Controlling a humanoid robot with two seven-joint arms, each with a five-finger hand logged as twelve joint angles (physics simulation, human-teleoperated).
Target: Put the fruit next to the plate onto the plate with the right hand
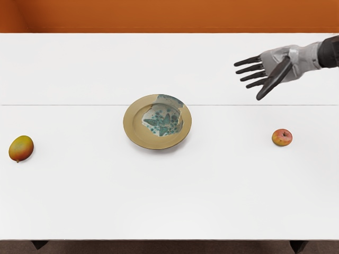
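White table (169, 201) w/ dark legs (38, 244) fills the view, orange wall (169, 15) behind, brownish floor (159, 247) strip at btm.

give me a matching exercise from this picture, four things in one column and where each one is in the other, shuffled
Column one:
1. plate
2. mango
3. apple
4. right hand

Column two:
a. far left of the picture
b. upper right, fingers spread, holding nothing
c. centre of the picture
d. right side, lower than the hand

Pairs: 1-c, 2-a, 3-d, 4-b
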